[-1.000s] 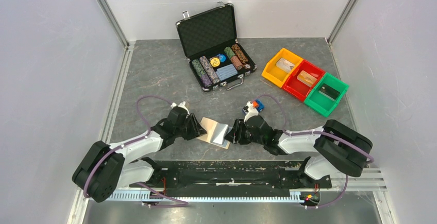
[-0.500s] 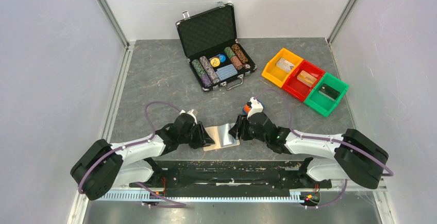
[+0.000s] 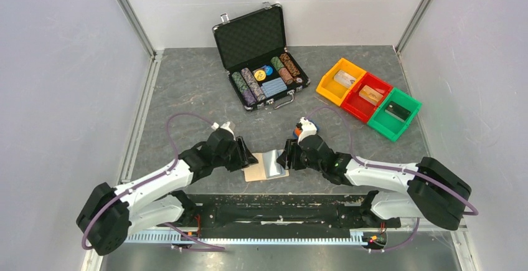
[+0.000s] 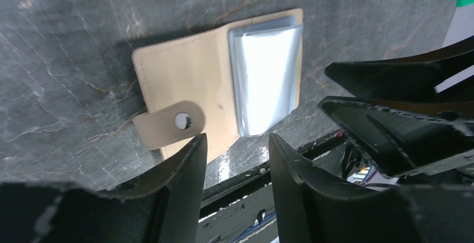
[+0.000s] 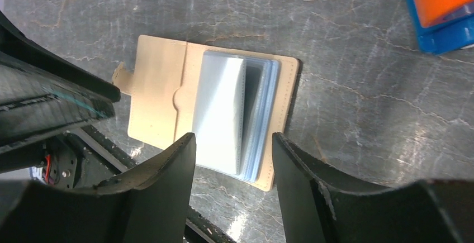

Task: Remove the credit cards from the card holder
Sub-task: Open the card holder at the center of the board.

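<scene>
1. The card holder [image 3: 256, 172] is laid open and flat on the grey table [image 3: 187, 96], low in the centre of the top view, with its snap tab [image 4: 167, 127] at the outer edge.
2. The plastic sleeves [image 3: 274, 161] are stacked, pale blue and shiny, on the holder's right half.
3. The left gripper [image 3: 246, 157] is set just beside the holder's left edge; its jaws are parted and nothing is held.
4. The right gripper [image 3: 287, 157] is poised at the sleeves' right side, jaws likewise parted and empty.
5. A small blue and orange object [image 3: 303, 129] is seen just above the right gripper.
6. A black chip case [image 3: 258, 53] is placed open at upper centre, and coloured bins [image 3: 367, 98] at upper right.
</scene>
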Robot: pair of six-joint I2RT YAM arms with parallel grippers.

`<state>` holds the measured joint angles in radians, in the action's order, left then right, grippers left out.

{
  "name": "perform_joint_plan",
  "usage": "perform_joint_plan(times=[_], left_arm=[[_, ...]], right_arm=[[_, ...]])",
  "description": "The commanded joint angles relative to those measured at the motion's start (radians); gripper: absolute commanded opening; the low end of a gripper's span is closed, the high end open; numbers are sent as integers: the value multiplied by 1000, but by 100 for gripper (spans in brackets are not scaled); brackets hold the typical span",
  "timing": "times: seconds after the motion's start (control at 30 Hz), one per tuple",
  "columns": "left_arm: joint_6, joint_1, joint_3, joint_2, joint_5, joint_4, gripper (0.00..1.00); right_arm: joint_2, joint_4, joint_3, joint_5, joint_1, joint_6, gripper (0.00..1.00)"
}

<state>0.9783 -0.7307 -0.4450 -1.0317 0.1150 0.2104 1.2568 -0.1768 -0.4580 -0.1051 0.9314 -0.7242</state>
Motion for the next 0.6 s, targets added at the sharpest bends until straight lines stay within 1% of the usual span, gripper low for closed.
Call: perform_joint_plan(times=[0.0, 0.17, 0.27, 0.33, 0.47, 0.5, 0.57], left_arm=[[-92, 2, -76, 24, -111, 158, 53], [-110, 7, -64, -19, -112, 161, 56], [-114, 7, -52, -32, -112, 163, 56], [-116, 7, -35, -31, -136, 146, 56], [-115, 7, 1, -44, -120, 95, 52], [-115, 7, 7, -53, -91, 83, 51], [-115, 7, 19, -67, -76, 61, 50]], right_arm=[[35, -96, -29, 43, 0, 3, 54], [106, -116, -60, 66, 0, 2, 54], [139, -132, -76, 83, 0, -3, 55], [156, -139, -84, 94, 2, -3, 54], [171, -141, -97, 98, 3, -2, 53], [172, -144, -97, 99, 4, -1, 52], [180, -147, -102, 101, 4, -2, 51]])
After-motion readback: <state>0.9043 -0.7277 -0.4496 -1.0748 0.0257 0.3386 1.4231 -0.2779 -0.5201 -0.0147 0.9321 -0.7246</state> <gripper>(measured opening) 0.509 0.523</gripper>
